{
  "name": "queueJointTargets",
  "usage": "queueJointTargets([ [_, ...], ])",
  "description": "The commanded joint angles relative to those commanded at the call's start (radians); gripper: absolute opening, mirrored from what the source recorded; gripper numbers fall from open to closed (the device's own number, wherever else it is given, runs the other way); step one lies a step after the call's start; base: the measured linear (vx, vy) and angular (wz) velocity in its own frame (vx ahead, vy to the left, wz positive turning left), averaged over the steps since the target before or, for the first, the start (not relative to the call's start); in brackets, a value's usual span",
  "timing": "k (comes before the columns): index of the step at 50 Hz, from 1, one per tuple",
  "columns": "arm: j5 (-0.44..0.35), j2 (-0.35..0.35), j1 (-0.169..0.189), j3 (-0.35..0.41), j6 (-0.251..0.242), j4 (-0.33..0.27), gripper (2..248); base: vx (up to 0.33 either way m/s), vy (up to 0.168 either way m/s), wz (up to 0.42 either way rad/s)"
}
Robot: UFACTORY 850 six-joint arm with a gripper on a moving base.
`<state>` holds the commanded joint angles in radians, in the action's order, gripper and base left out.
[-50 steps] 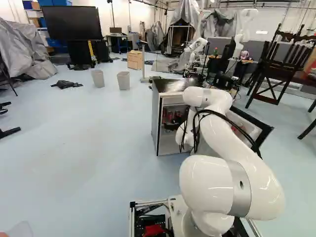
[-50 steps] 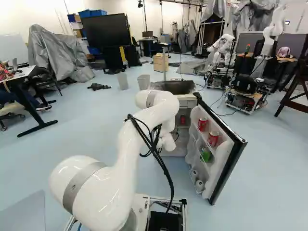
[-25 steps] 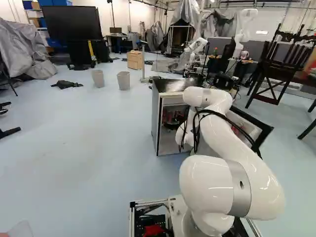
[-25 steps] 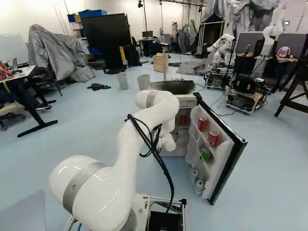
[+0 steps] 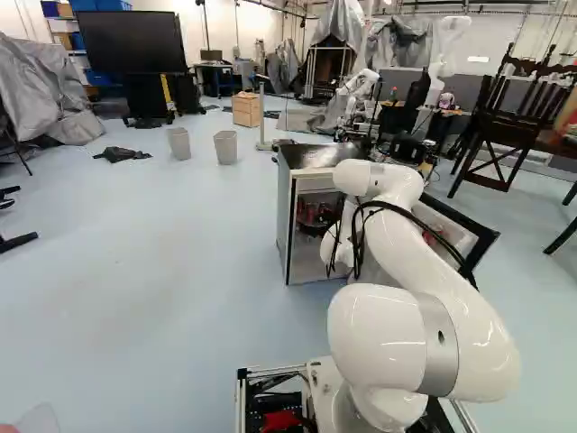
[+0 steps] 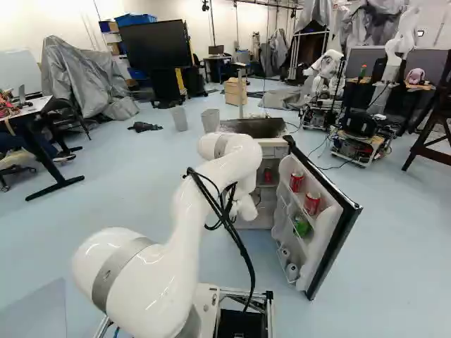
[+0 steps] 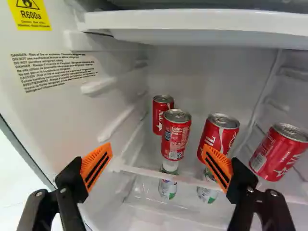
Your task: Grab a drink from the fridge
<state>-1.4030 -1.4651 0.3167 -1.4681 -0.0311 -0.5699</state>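
The red soda can point(image 7: 176, 137) stood ahead of the open, empty hand point(image 7: 158, 163), which had just shifted slightly inside the fridge point(image 5: 284, 216), apparently lining up a grasp.

Two behind arm point(image 5: 379, 334), sharing fridge point(image 5: 284, 212); wrist close

Cans point(image 7: 176, 137) inside the fridge point(image 5: 285, 216), door point(image 6: 330, 243) at its right, more cans point(image 6: 311, 203) in the door, bins point(image 5: 225, 149) far left, screen point(image 5: 131, 42) farther behind
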Motion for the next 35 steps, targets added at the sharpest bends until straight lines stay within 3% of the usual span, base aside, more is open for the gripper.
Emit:
queueJointTargets([
  [35, 0.0, -0.049, -0.009, -0.096, 0.0, 0.0, 247, 0.0, 0.0, 0.0],
])
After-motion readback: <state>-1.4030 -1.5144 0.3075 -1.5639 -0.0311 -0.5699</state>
